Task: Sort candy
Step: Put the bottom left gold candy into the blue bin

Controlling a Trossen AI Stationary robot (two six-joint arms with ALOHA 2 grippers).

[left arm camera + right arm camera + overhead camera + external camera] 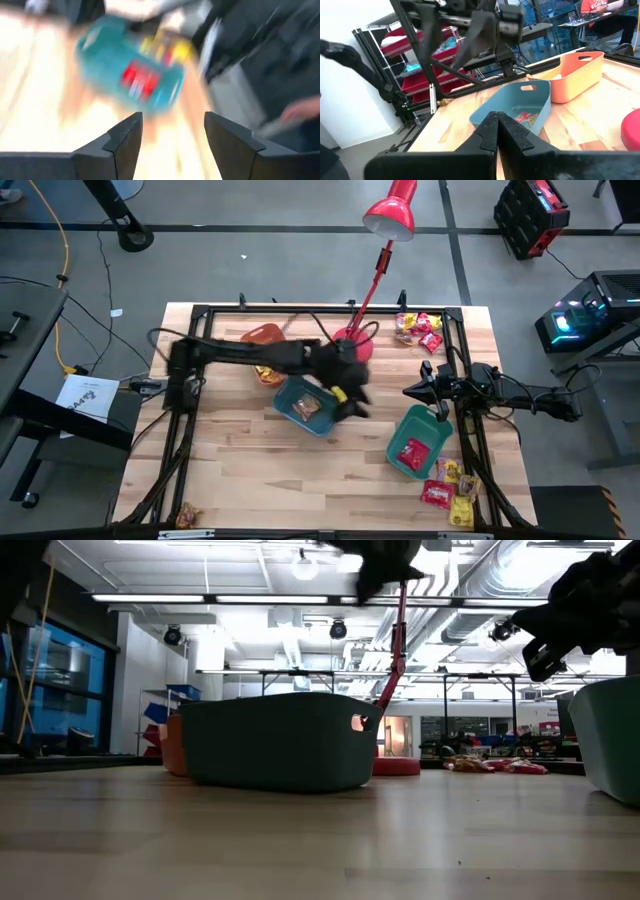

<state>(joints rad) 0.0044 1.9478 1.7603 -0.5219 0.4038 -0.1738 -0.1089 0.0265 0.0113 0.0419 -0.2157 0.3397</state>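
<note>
Shiny wrapped candy lies in loose heaps at the far right corner, the near right corner and the near left corner. A few packets sit in the middle teal bin. Red packets lie in the right teal bin, which the left wrist view shows blurred. My left gripper hangs open and empty between the two teal bins. My right gripper is shut on nothing, just beyond the right bin's far end.
An orange bin stands beyond the middle teal bin. The red desk lamp's base rests near the table's far edge, its arm leaning over it. A black frame runs round the table. Bare wood shows along the near side.
</note>
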